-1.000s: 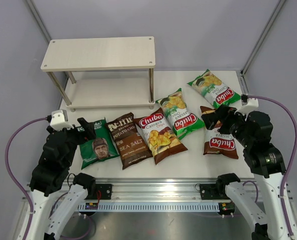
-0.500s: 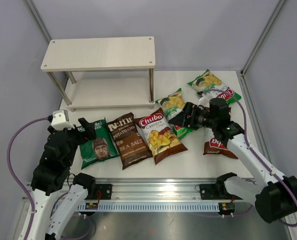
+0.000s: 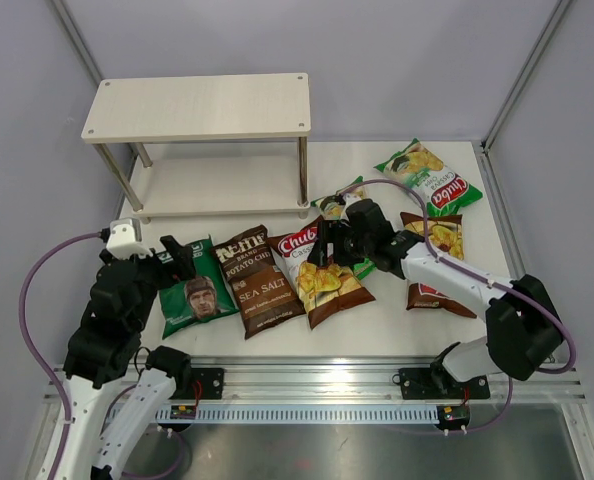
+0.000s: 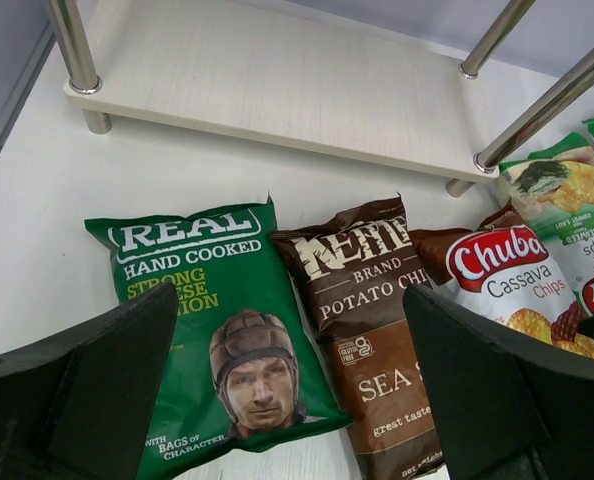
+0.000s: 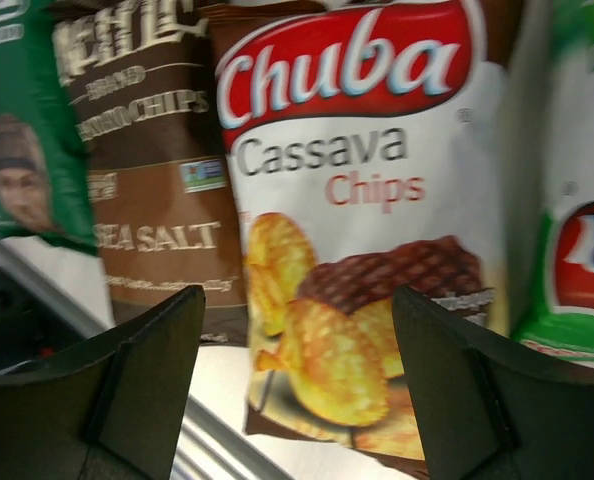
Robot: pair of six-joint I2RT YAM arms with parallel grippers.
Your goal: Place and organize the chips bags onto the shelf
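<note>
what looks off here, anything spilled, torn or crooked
Nothing spilled or torn. The chips bags lie flat on the table at mixed angles; the far green Chuba bag sits diagonal, out of line with the row, and none is on the shelf yet.

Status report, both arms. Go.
Left end effector open, by Real bag. Right end effector open above brown Chuba bag, no grip. Kettle bag close alongside. No bags on shelf.
</note>
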